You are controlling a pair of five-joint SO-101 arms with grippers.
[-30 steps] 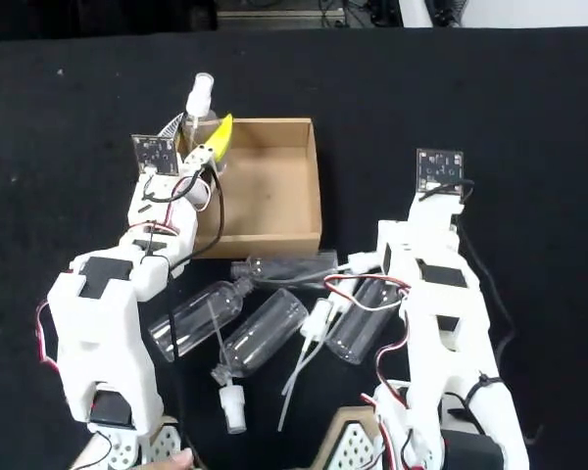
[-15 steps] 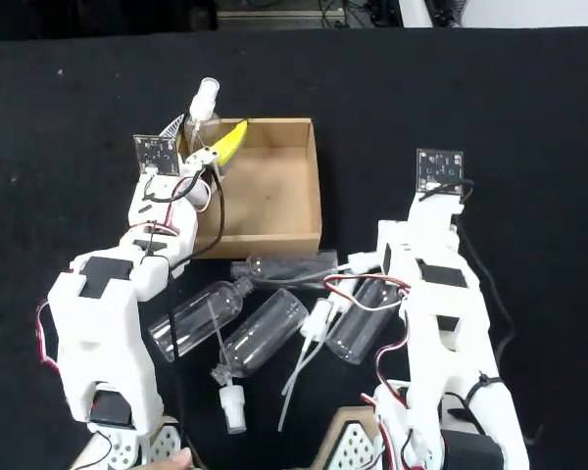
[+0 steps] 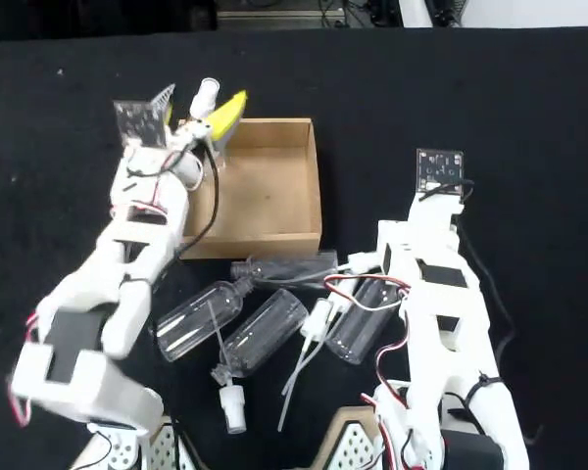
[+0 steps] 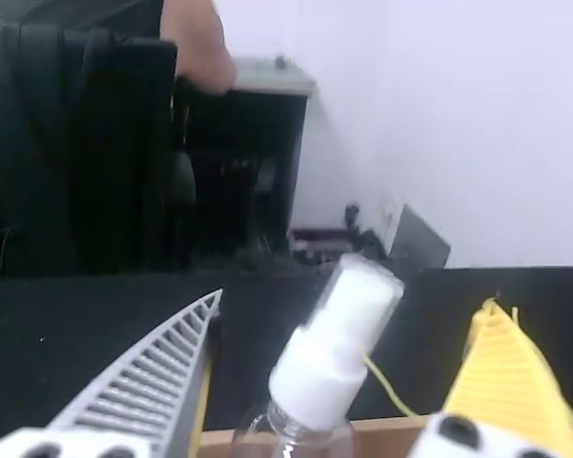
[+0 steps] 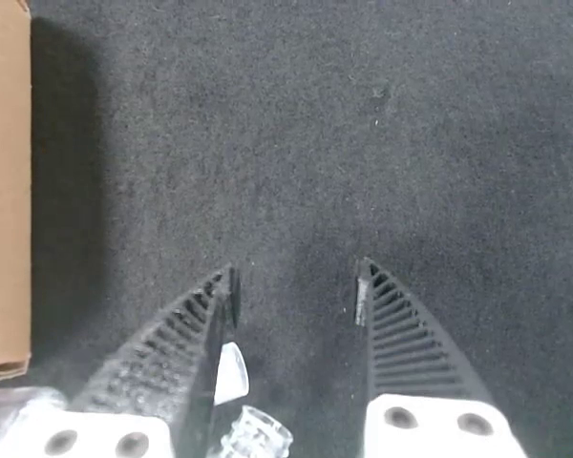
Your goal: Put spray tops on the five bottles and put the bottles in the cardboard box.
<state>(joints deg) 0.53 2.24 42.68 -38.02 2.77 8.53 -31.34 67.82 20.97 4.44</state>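
A clear bottle with a white spray top (image 3: pixel 205 96) (image 4: pixel 336 345) stands at the far-left corner of the cardboard box (image 3: pixel 312 186). My left gripper (image 3: pixel 201 100) (image 4: pixel 351 305) is open around it, with the grey finger and the yellow finger (image 4: pixel 504 382) on either side and gaps to the top. Several uncapped clear bottles (image 3: pixel 200 314) (image 3: pixel 265 328) (image 3: pixel 292 267) (image 3: pixel 361 323) lie in front of the box. Loose spray tops (image 3: pixel 233 405) (image 3: pixel 317 323) lie among them. My right gripper (image 5: pixel 296 286) is open over bare black cloth, right of the box wall (image 5: pixel 2 191).
A black cloth (image 3: pixel 490 98) covers the table, with free room right of and behind the box. The right arm's body (image 3: pixel 436 294) lies along the right of the bottle pile. A bottle neck (image 5: pixel 258 434) shows at the base of my right gripper.
The left gripper opened wider, then the left arm lifted and stretched toward the box's far-left corner. The capped bottle stayed at that corner. The right arm has not moved.
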